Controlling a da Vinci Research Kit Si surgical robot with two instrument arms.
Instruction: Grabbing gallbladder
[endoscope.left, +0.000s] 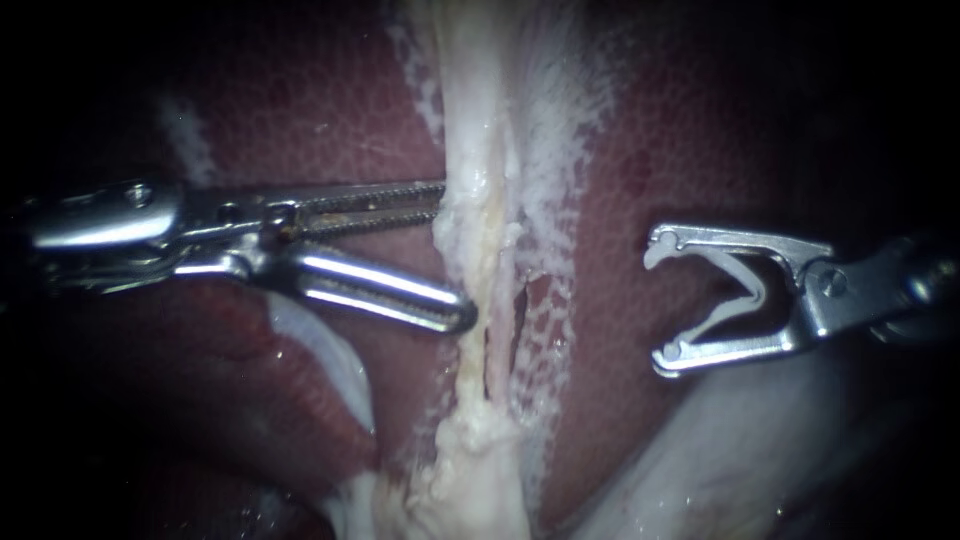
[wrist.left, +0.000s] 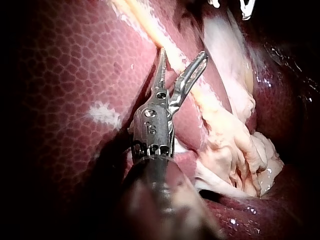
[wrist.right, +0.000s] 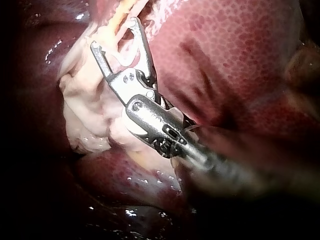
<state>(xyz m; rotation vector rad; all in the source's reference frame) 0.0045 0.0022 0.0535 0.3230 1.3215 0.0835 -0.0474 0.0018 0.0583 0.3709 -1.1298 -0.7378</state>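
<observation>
A pale whitish strand of tissue (endoscope.left: 478, 250) runs down the middle of the dark red liver (endoscope.left: 300, 110). My left instrument (endoscope.left: 452, 252) comes in from the left with its jaws open, and both tips rest at the strand's left edge. In the left wrist view the left instrument (wrist.left: 182, 55) straddles the yellowish strand (wrist.left: 172, 50) without closing on it. To the right of the strand, apart from it, my right instrument (endoscope.left: 660, 300) carries a white clip (endoscope.left: 745, 290) seated between its wide jaws. A smooth pale body (endoscope.left: 740, 450), possibly the gallbladder, lies below the right instrument.
A bunched mass of pale tissue (wrist.left: 235, 150) lies beside the left instrument and shows under the right instrument (wrist.right: 114, 33) as pale tissue (wrist.right: 90, 110). A pale fold (endoscope.left: 315, 350) sits under the left instrument's lower jaw. Mottled liver (wrist.right: 240, 60) fills the surroundings.
</observation>
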